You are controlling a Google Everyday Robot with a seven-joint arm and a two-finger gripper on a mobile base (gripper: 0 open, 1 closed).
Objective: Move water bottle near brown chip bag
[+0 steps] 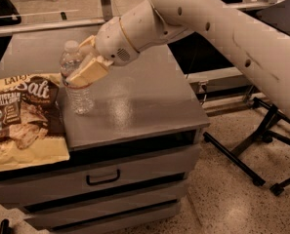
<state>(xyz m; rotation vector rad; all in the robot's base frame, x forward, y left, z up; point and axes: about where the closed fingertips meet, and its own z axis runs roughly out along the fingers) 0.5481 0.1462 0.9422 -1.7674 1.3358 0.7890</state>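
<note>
The water bottle (79, 95), clear and ribbed with a white cap, stands upright on the grey cabinet top (134, 106). Its base is right beside the right edge of the brown chip bag (22, 116), which lies flat at the cabinet's front left and overhangs the front edge. My gripper (84, 62) reaches in from the right at the end of the white arm. It is opening around the bottle's upper half, with one cream finger (91, 72) across the front of the bottle and the other behind it.
The cabinet has drawers below, one with a dark handle (103, 178). A black stand with legs (252, 150) is on the speckled floor to the right. A metal rail (42, 26) runs behind the cabinet.
</note>
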